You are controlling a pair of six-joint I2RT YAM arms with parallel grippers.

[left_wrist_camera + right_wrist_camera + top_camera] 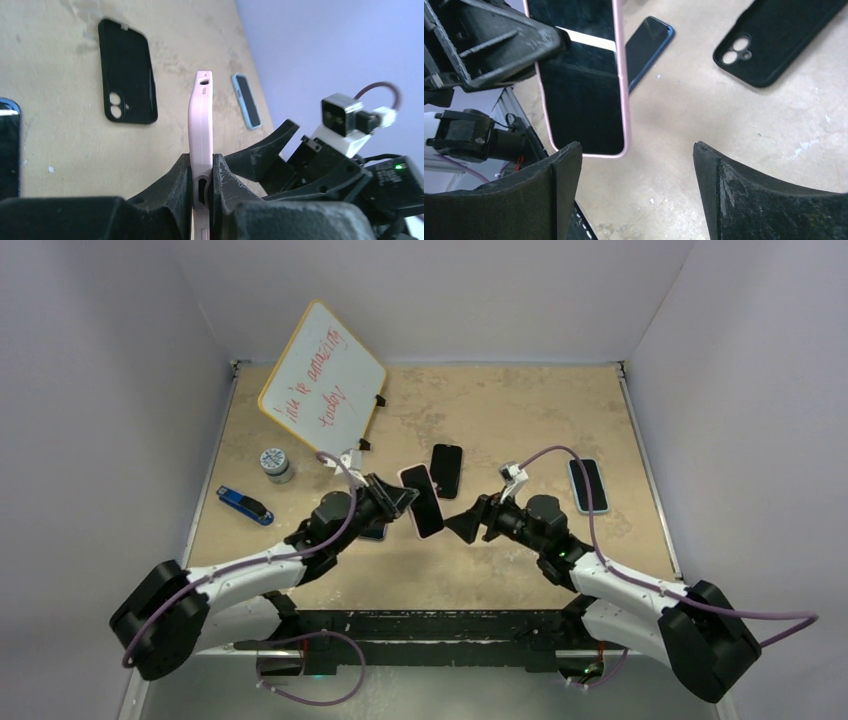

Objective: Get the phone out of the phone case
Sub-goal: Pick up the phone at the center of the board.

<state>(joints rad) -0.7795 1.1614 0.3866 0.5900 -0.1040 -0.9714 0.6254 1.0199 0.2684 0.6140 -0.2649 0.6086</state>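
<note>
My left gripper (398, 500) is shut on a phone in a pink case (422, 500), held up off the table with its black screen facing the right arm. In the left wrist view the pink case (200, 120) stands edge-on between my fingers (225, 175). In the right wrist view the phone's screen (584, 100) fills the upper left, its pink rim just past my left fingertip. My right gripper (462, 525) is open and empty, jaws wide, close to the phone's lower end without touching it.
An empty black case (446, 470) lies behind the phone; it shows also in the left wrist view (127, 70). A dark blue phone (649, 45) lies under the left arm. A light-blue-cased phone (587, 485) lies right. A whiteboard (320, 375), a jar (276, 464) and a blue tool (244, 504) are left.
</note>
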